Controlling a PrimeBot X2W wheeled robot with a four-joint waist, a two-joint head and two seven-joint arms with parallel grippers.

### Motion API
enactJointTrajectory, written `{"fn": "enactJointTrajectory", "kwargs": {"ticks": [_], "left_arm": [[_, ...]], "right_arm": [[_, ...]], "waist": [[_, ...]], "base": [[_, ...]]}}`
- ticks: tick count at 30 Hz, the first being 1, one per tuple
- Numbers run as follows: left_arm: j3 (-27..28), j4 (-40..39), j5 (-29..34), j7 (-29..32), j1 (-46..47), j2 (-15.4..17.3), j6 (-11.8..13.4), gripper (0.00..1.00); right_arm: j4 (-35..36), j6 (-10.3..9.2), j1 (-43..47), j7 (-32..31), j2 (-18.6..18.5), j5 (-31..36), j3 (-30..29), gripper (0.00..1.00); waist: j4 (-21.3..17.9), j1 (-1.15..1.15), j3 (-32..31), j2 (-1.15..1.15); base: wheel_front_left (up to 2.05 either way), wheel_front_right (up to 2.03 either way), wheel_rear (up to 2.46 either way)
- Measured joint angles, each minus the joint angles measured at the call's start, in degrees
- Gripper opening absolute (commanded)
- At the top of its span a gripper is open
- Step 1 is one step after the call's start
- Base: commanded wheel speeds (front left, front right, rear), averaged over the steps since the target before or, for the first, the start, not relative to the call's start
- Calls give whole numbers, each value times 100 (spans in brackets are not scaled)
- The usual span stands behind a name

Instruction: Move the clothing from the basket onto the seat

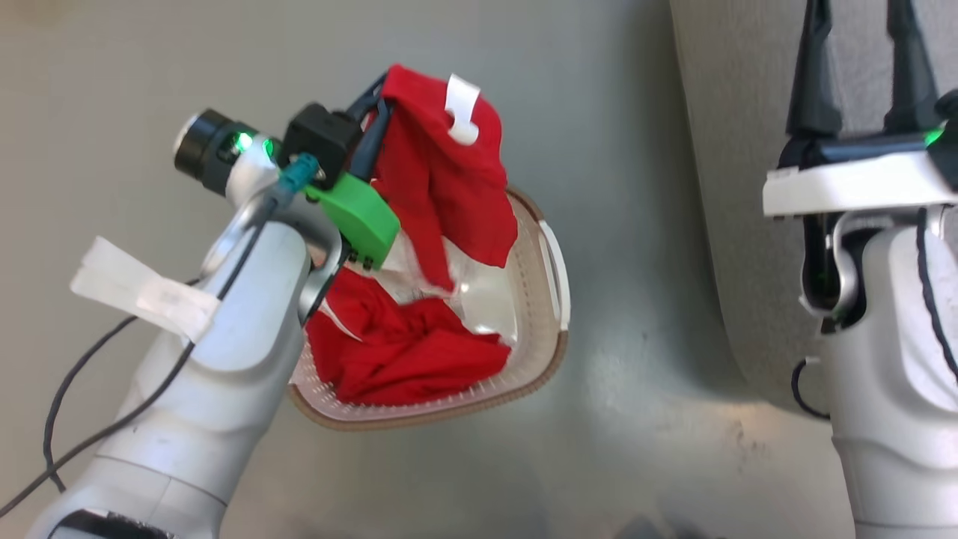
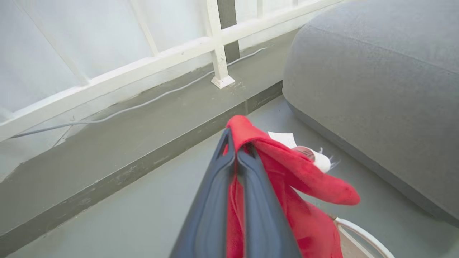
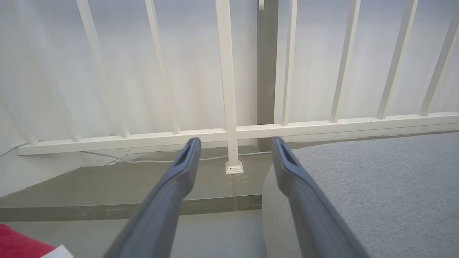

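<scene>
**Left gripper** (image 2: 235, 150): the jaws are pressing fully together and pinching a fold of one red garment (image 1: 441, 172) between the fingertips. The cloth is draping off the tips and hanging down on the right-hand side of the jaws. A white label (image 1: 462, 105) is standing out just beside the fingertips. The basket (image 1: 535, 367) is sitting on the grey floor (image 1: 636, 224) beneath the jaws. Whether the garment's lower end is touching the basket cannot be determined.

**Right gripper** (image 3: 233, 143): the jaws are standing wide apart and holding nothing. The rounded edge of the seat (image 2: 376, 89) is lying below its right finger.

**Remaining load:** a second red garment (image 1: 404, 352) is lying crumpled on the basket floor, below and behind the left jaws.

**Destination:** the seat is lying ahead and to the right of the left jaws, well apart from them.

**Handling assessment:**
- The clothing is appearing light, limp and thin, and is collapsing into folds rather than keeping any shape.
- Breakage is not a concern.
- A pinch on one thin layer is likely risking slippage.
- Trailing cloth is likely risking a snag on the rim, and the basket is looking light enough to drag.

**Recommended hold:** a bunched ridge of several layers, or the thicker trimmed edge, taken deep between the pads. The label is looking too weak to carry the load.
</scene>
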State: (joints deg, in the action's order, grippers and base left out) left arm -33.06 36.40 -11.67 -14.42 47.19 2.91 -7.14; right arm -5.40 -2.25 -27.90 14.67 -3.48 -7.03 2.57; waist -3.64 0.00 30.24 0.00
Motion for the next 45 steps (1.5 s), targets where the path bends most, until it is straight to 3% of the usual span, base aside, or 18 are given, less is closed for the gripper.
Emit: {"fn": "enactJointTrajectory", "kwargs": {"ticks": [19,35,45], "left_arm": [[-220,52,-827,287,211,-15,0,0],[-231,164,-1287,642,207,-18,0,0],[-349,9,-1515,844,160,-32,0,0]], "right_arm": [[-599,229,915,0,14,0,14,100],[-1056,375,1867,-1,44,-53,230,100],[-1147,561,2036,-1,67,-59,569,100]], "waist": [[377,0,-1594,0],[360,0,-2981,0],[329,-1,-3403,0]], "base": [[0,0,0],[0,0,0],[0,0,0]]}}
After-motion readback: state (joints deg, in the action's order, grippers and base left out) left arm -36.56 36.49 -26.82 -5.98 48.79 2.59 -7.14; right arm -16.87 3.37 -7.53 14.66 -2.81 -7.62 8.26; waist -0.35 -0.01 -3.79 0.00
